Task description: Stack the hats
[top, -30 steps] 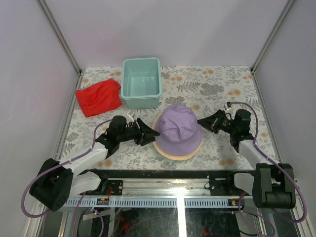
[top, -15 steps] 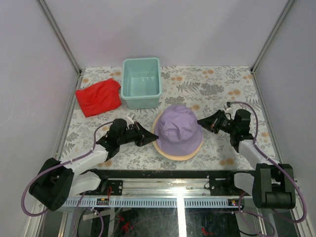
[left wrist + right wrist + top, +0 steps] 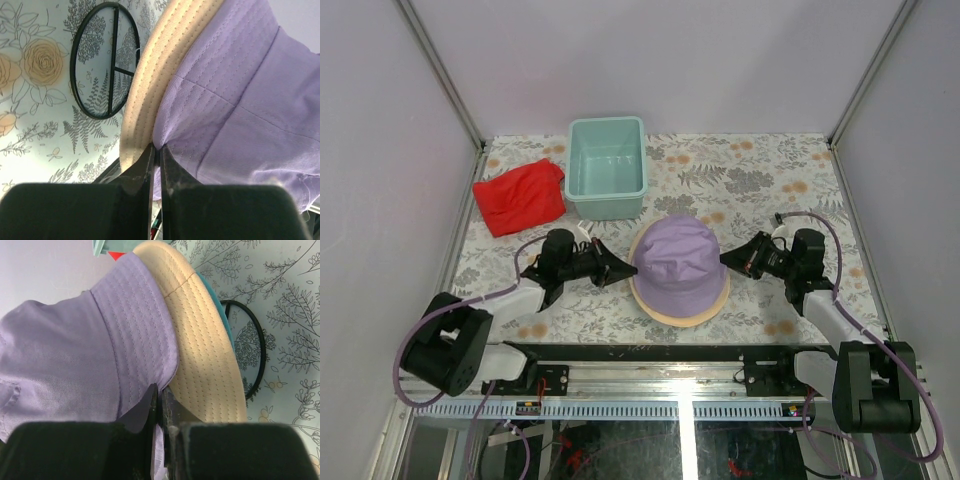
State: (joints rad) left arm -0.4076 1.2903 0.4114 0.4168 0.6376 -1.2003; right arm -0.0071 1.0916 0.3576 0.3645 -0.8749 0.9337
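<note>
Findings, from the left of the overhead frame to the right.

At upper left lay a red cloth [image 3: 518, 197], and just right of it a pale-teal bin [image 3: 607, 167]. Neither touched the hats.

Your left gripper [image 3: 618, 268] was clenched, its tips at the seam where the lavender hat [image 3: 678, 255] met the tan hat [image 3: 668, 313]. Whether it had caught any cloth could not be told.

At centre, the lavender hat sat crown-up on the tan brim. The right wrist view showed a sliver of a teal hat [image 3: 228, 327] under the tan one. No dark blue hat was visible, though it may have been buried in the stack.

Your right gripper [image 3: 728, 261] was clamped on the lavender brim's edge.

Judgement: stacking was essentially done, with only squaring and letting go of the top hat left.

The table [image 3: 770, 180] showed bare pattern at upper right. The enclosure walls stood close on both sides.
</note>
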